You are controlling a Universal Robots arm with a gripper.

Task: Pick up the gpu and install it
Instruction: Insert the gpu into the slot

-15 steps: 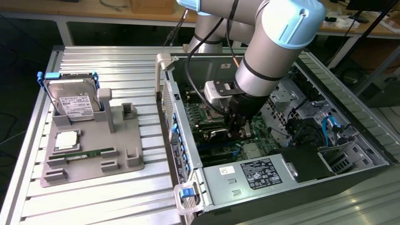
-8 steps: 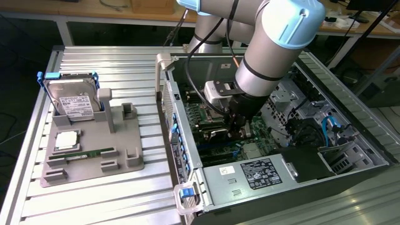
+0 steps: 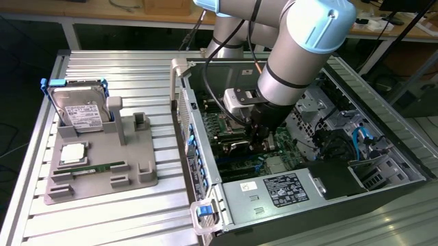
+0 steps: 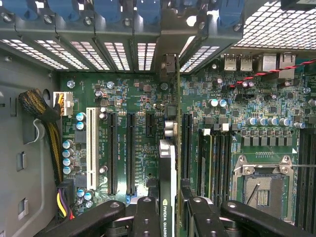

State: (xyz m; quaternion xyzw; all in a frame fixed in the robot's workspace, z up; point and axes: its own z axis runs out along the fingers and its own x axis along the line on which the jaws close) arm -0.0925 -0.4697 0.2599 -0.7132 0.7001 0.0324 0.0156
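A ribbed aluminium table point(image 3: 123, 215) carries the work, with wooden benches point(image 3: 102, 10) behind it in a workshop room. On the table stand one open computer case point(image 3: 383, 154) and one grey fixture point(image 3: 102, 179). The fixture holds one hard drive point(image 3: 81, 110), one processor chip point(image 3: 73, 154) and one memory stick point(image 3: 96, 167). One arm point(image 3: 301, 56) reaches into the case. Its gripper point(image 4: 170, 217) is clamped on the gpu point(image 4: 168, 173), a finger point(image 4: 146, 217) on each face. The card stands edge-on over the motherboard point(image 4: 138, 98); whether it sits in a slot cannot be told.
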